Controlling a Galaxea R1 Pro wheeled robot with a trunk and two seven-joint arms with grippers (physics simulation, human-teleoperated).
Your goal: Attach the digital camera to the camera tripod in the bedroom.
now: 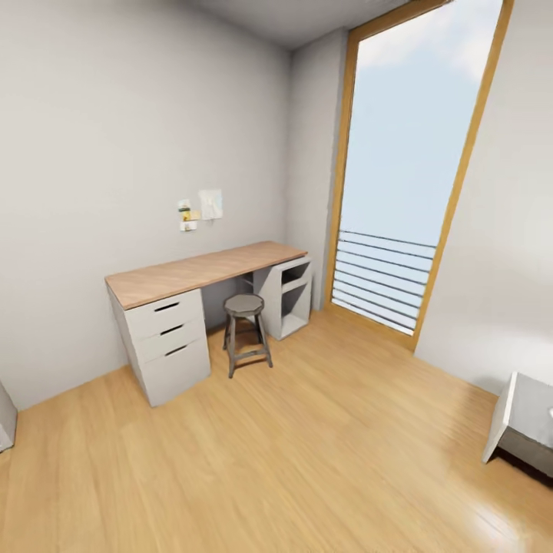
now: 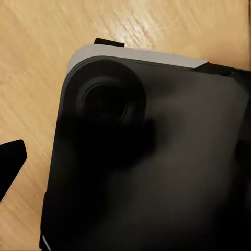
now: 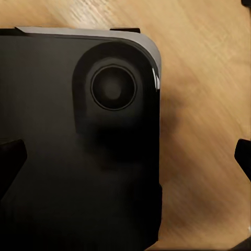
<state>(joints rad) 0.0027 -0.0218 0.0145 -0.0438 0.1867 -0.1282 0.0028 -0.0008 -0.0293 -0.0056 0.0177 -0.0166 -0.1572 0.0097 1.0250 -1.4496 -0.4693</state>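
Observation:
The digital camera and the camera tripod are out of view. The head view looks into a white-walled room with a light wood plank floor (image 1: 307, 461). In the left wrist view my left gripper (image 2: 128, 159) hangs open over my own black base (image 2: 157, 172), one black fingertip (image 2: 10, 167) showing against the floor. In the right wrist view my right gripper (image 3: 125, 157) is open too, a fingertip (image 3: 243, 157) at the frame's edge, with nothing between the fingers.
A wood-topped desk (image 1: 200, 270) with white drawers (image 1: 167, 338) stands along the left wall, a grey stool (image 1: 245, 330) in front of it. A tall oak-framed window (image 1: 407, 169) with railings is ahead. A white-grey cabinet corner (image 1: 526, 422) sits at the right.

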